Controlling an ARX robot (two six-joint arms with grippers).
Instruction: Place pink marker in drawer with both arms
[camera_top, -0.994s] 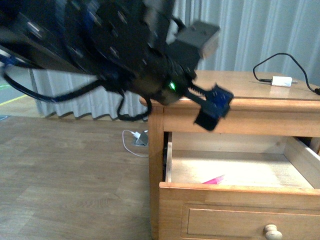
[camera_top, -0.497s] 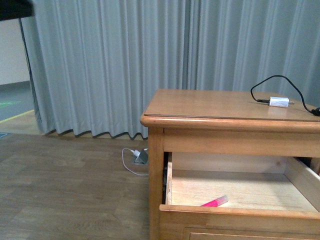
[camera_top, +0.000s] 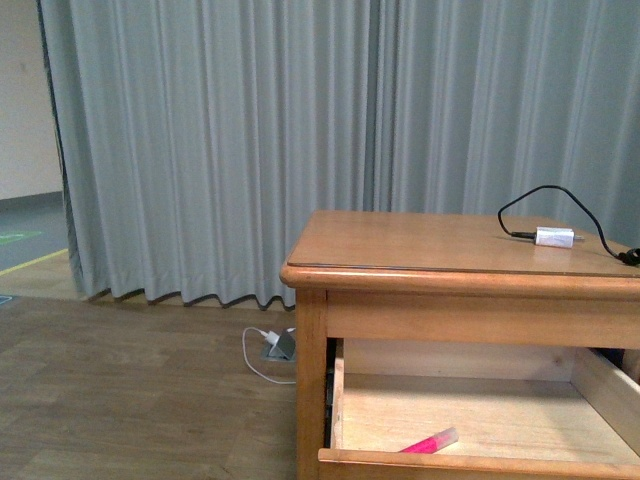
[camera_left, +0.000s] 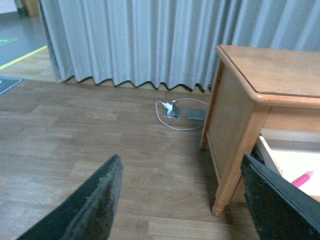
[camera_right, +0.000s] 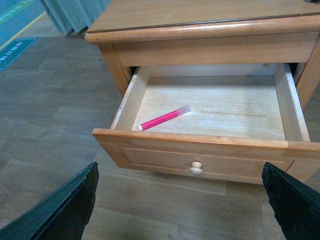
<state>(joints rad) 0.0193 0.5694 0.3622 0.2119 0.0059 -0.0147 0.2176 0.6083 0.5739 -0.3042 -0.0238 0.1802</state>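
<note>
Seemingly the placing is done: the pink marker (camera_right: 165, 118) lies flat and slanted on the floor of the drawer (camera_right: 200, 142), towards the front and on the robot's left half, apart from the side walls. The left jaws gape wide with nothing between them, and the right jaws likewise. Neither arm shows in the front view. If closing remains, I judge 1 arm should press squarely on the front panel beside the knob (camera_right: 195, 169), pushing straight so the drawer does not bind in the nightstand (camera_top: 450, 240), with the 2nd held well clear.
</note>
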